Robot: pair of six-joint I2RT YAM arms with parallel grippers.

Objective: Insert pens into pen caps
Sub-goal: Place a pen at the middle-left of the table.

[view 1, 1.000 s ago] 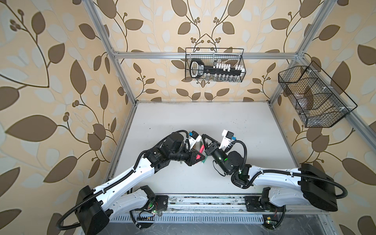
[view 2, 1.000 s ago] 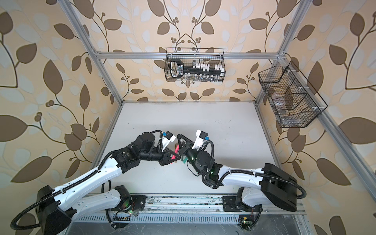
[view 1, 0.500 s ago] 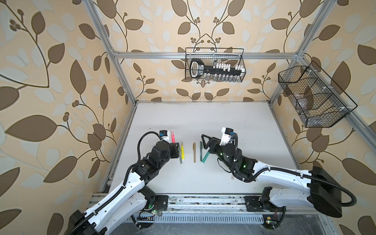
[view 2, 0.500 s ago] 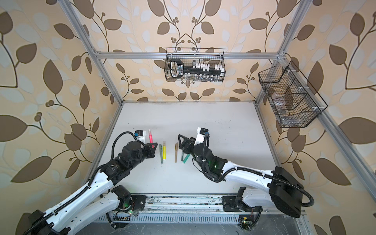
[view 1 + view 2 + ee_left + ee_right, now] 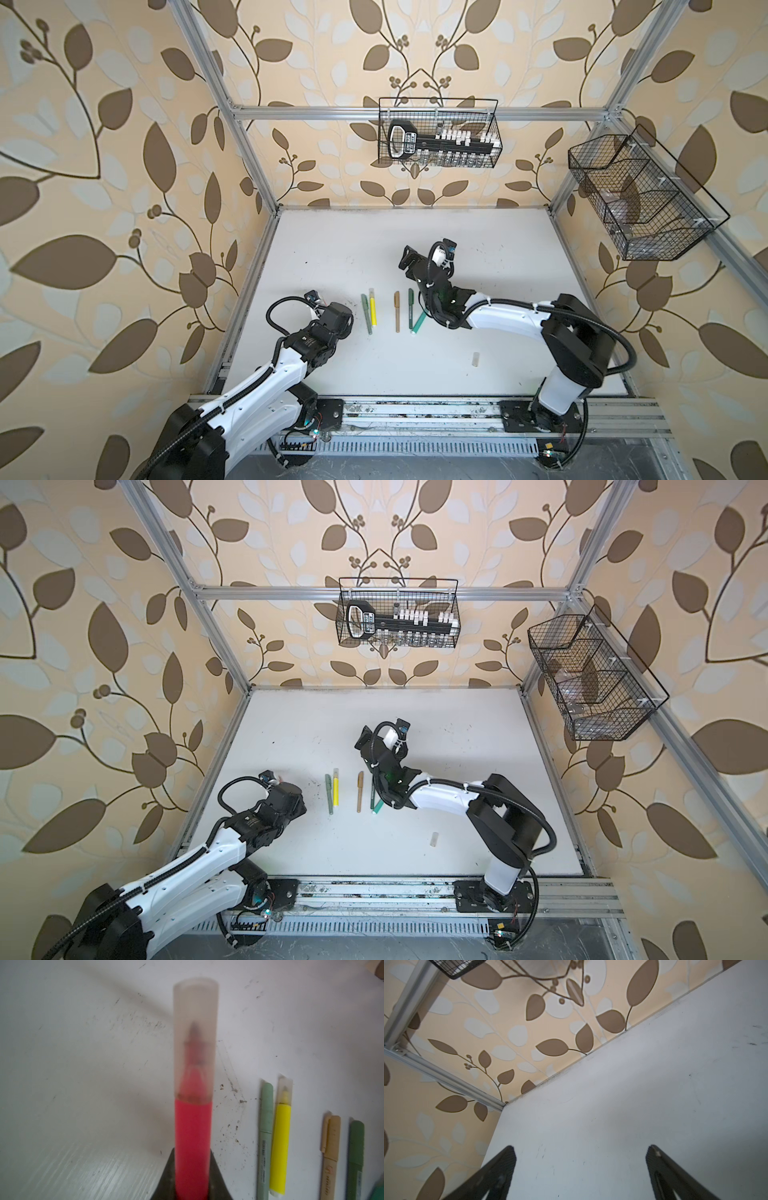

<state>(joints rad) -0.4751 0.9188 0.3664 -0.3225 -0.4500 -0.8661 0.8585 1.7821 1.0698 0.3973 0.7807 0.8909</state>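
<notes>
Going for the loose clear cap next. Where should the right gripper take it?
Take the clear cap at mid-length, across its narrow width, with the right gripper descending from above: it lies flat and alone on the table, both long sides free.

Plastic on a scuffed matt table [image 5: 83, 1064]
The pink-red marker [image 5: 192, 1142] looked smooth; its clear cap [image 5: 195, 1012] was frosted plastic.

Pens [image 5: 397, 311] bar the middle of the table [image 5: 353, 245]; far half lies open.
</notes>
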